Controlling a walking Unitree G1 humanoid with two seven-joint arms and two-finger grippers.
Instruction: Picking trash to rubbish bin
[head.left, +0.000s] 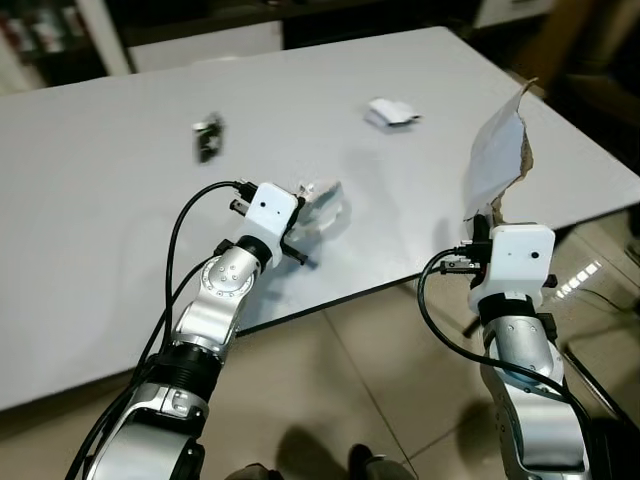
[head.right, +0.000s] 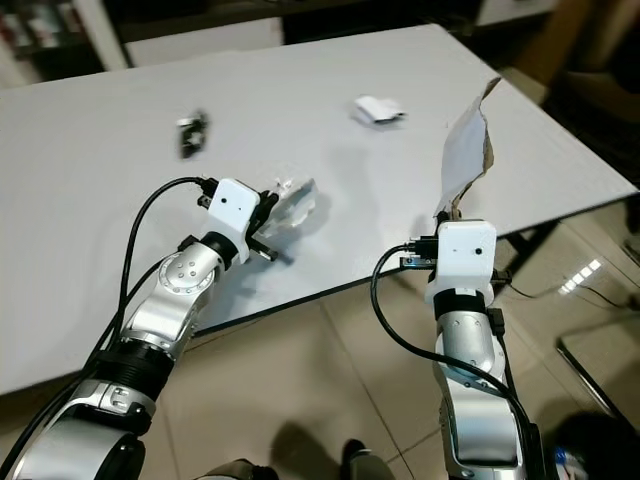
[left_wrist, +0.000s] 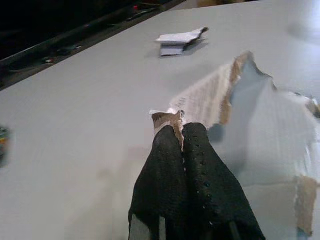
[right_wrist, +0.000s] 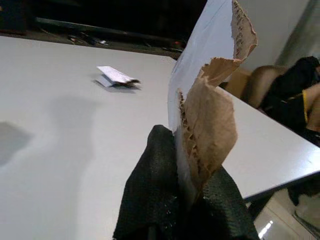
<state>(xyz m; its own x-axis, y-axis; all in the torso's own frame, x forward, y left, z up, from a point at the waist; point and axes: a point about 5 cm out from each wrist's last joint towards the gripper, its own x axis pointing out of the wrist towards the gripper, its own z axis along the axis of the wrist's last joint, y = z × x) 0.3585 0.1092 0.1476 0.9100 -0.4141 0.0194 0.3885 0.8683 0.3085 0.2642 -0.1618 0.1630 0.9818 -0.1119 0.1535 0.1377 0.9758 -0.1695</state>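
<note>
torn paper (head.left: 500, 150): upright at the table's 4 o'clock edge, pinched by the right gripper (right_wrist: 182, 200)
brown backing (right_wrist: 210, 125): the right wrist view catches it
clear wrapper (head.left: 320, 208): mid-table, left gripper (left_wrist: 182, 145) clamped on its corner
folded scrap (head.left: 392, 113): 1 o'clock
dark bit (head.left: 207, 136): 11 o'clock
table (head.left: 100, 200): white

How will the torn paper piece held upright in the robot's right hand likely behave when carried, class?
The torn paper piece probably holds some stiffness, since it stands upright above the right hand. It looks thin and light, so it may flutter. Its ragged brown edge suggests it could tear further.
</note>
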